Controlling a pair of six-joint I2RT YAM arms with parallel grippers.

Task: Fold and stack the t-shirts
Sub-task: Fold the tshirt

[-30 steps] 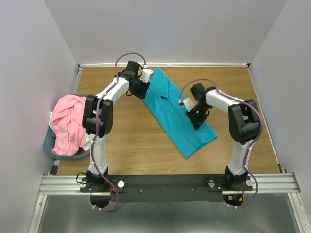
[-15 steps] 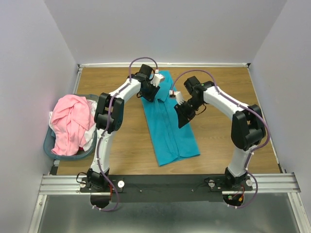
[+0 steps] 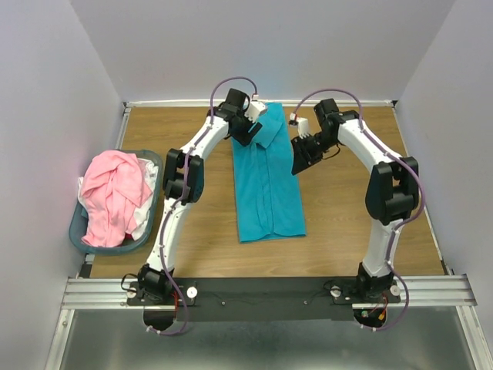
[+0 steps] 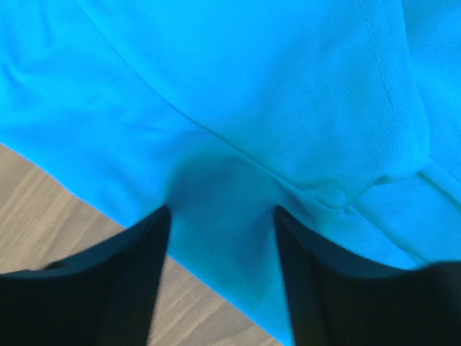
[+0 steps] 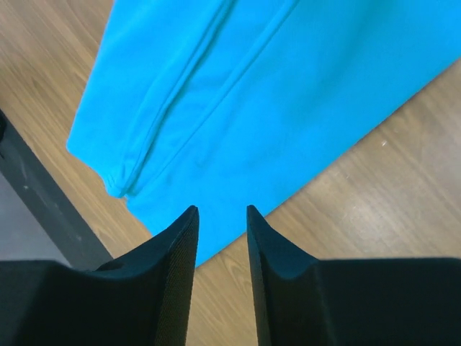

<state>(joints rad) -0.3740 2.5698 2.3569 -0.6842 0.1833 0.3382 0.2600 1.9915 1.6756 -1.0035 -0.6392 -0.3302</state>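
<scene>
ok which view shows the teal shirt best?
Top external: nearly the whole teal shirt lies as a long strip. Left wrist shows only a seamed patch; right wrist only the near end.

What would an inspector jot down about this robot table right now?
Surface: wooden table, no spills seen.
Job's things: plain teal cotton t-shirt lying as a long folded strip; light pink t-shirt heaped at the left.
Clutter: blue-grey plastic basket holding the pink shirt.
Grippers: left gripper open over the teal shirt's far end; right gripper open, holding nothing.
Cables: purple cables looped above both wrists.
Surroundings: plain grey walls.
</scene>
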